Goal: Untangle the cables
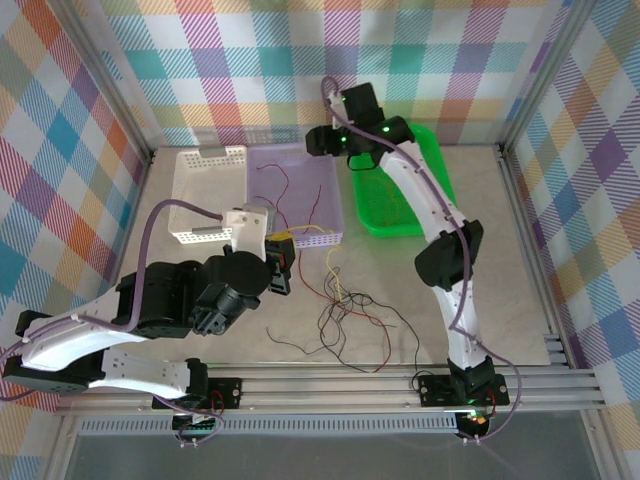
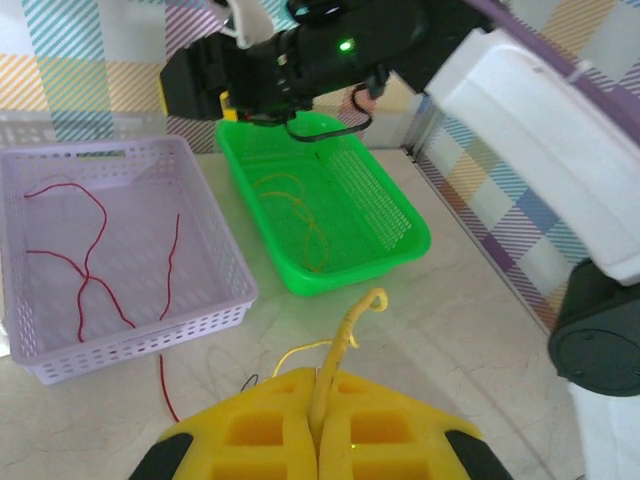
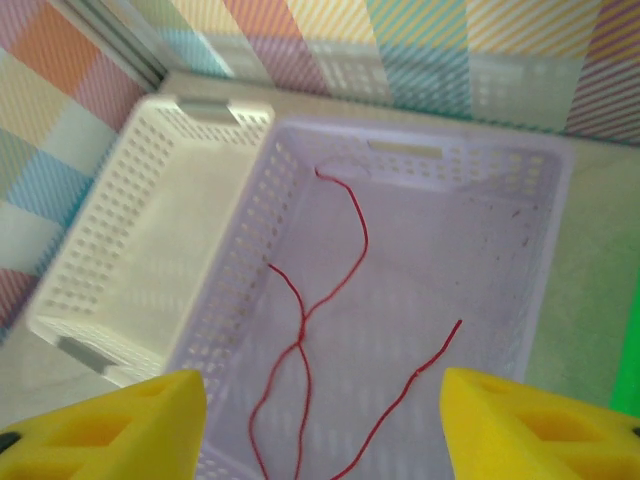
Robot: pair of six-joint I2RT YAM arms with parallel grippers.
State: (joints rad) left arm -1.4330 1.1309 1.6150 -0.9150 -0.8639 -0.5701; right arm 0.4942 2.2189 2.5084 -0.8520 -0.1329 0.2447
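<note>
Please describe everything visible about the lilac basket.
The lilac basket is a rectangular plastic tray with perforated walls and slot handles. It sits flat on the table between a white basket and a green basket. Red wires lie loose on its floor. The open right hand hangs above it.

Lilac basket (image 2: 130,345) holds red cables (image 3: 303,318); green basket (image 2: 350,272) holds yellow cables (image 2: 318,240).
</note>
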